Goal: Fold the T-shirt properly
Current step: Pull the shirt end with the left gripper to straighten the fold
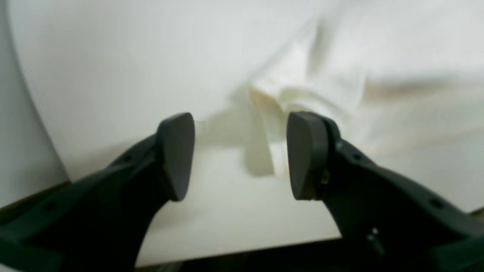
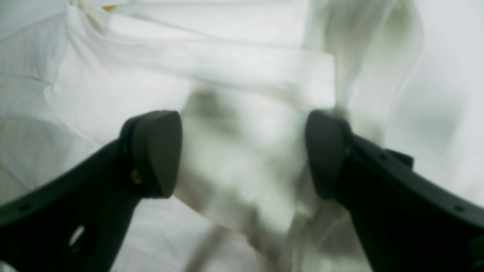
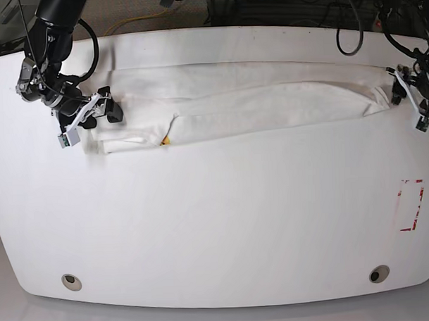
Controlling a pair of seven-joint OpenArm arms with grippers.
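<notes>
Both pincers, left (image 1: 241, 156) and right (image 2: 244, 155), agape beside the T-shirt (image 3: 255, 103), no legible writing

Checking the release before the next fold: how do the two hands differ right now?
The right hand has a blurred flap of the T-shirt between its wide-spread fingers; the left hand has only a cloth corner just beyond its narrower gap. In the base view, the right sits at the shirt's left end, the left at its right end. Both are open, gripping nothing.
</notes>
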